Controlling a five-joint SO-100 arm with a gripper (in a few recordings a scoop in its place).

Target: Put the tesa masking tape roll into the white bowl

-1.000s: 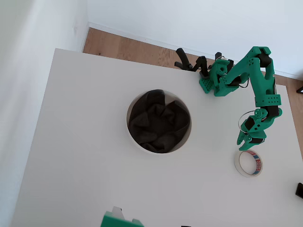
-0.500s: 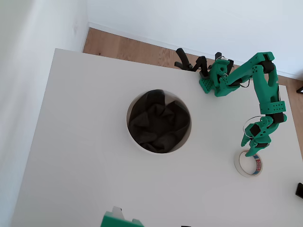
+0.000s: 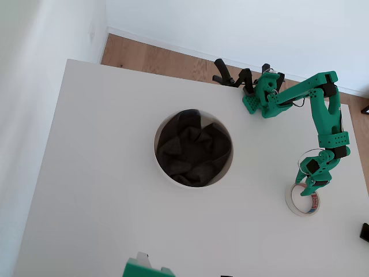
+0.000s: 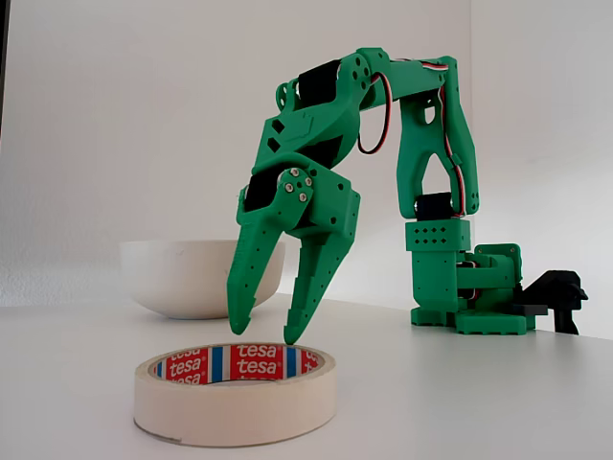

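I see 1 white table (image 3: 104, 190), 1 white bowl (image 3: 162, 167), 1 green arm (image 3: 320, 112), 1 tesa masking tape roll (image 3: 295, 202).

Table: wide bare surface on all sides of the bowl in the overhead view. Wood floor (image 3: 167, 57) and white wall (image 3: 230, 23) beyond its far edge. A green object (image 3: 141, 268) at the bottom edge and a small dark object (image 3: 364, 232) at the right edge, both cut off; cannot tell what they are.

Bowl: near table centre, dark cloth (image 3: 193, 149) filling the inside. In the fixed view the bowl (image 4: 182, 278) sits behind the gripper, well apart from the tape.

Arm: base at the far right of the table, black clamps (image 3: 230, 76) beside it. Nothing stands between tape and bowl.

Tape: flat on the table near the right edge in the overhead view, well within the arm's reach. Red-and-blue label inside the core (image 4: 235, 364).

Gripper (image 4: 263, 335): jaws parted, holding nothing, tips pointing down just above the ring, 1 over the hole, 1 over the far rim; contact I cannot confirm.
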